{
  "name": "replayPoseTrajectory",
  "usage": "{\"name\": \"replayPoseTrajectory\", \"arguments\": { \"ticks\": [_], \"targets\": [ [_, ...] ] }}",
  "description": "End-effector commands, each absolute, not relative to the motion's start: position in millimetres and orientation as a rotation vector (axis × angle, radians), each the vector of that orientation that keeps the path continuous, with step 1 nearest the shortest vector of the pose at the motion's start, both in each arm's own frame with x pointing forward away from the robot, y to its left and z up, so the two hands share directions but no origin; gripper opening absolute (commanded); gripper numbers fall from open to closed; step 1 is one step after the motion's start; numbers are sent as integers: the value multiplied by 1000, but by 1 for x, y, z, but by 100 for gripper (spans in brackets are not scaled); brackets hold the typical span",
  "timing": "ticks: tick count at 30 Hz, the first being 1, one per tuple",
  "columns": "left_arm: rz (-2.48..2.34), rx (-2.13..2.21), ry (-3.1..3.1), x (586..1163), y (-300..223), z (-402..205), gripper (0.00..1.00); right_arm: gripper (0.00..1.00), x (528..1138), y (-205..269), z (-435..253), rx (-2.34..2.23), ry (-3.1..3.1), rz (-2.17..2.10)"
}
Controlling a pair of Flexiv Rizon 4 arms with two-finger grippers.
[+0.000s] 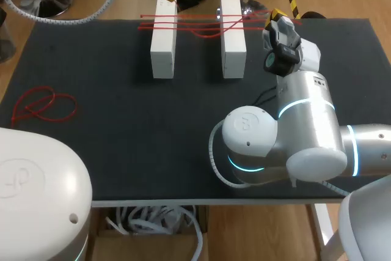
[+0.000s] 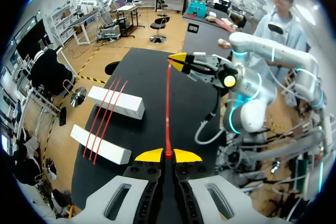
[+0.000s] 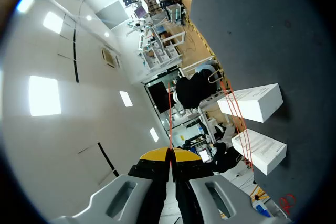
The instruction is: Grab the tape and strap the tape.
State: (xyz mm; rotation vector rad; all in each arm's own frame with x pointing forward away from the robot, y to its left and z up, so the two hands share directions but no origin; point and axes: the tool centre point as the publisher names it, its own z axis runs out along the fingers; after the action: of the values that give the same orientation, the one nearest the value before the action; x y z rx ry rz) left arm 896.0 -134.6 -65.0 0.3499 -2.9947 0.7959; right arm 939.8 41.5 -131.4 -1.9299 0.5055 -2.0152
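Red tape (image 2: 168, 108) slack between both grippers, at far side of table. Left gripper (image 2: 168, 156) clamped on one end, by the far end of the left block. Right gripper (image 3: 170, 153) pinched on the other end, beside the right block. Two white blocks (image 1: 163, 44). Three red strands (image 2: 102, 116) across them. One loose red tangle (image 1: 43, 107) near left edge. Black table (image 1: 122, 151).

Red tape (image 1: 197, 27) across gap between blocks (image 1: 163, 44)
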Motion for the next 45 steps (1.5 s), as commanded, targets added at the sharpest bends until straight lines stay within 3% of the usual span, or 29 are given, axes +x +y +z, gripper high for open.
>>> {"name": "replayPoseTrajectory", "arguments": {
  "ticks": [1, 11, 24, 45],
  "targets": [
    [789, 351, -2995, 896, -135, -64, 0, 0, 940, 39, -129, -1936, 499, -2009],
    [789, 351, -2995, 896, -135, -64, 0, 0, 940, 39, -129, -1936, 499, -2009],
    [789, 351, -2995, 896, -135, -64, 0, 0, 954, 32, -97, -2341, -483, -2171],
    [789, 351, -2995, 896, -135, -64, 0, 0, 960, 52, -73, -2210, -2421, -2128]
  ]
}}
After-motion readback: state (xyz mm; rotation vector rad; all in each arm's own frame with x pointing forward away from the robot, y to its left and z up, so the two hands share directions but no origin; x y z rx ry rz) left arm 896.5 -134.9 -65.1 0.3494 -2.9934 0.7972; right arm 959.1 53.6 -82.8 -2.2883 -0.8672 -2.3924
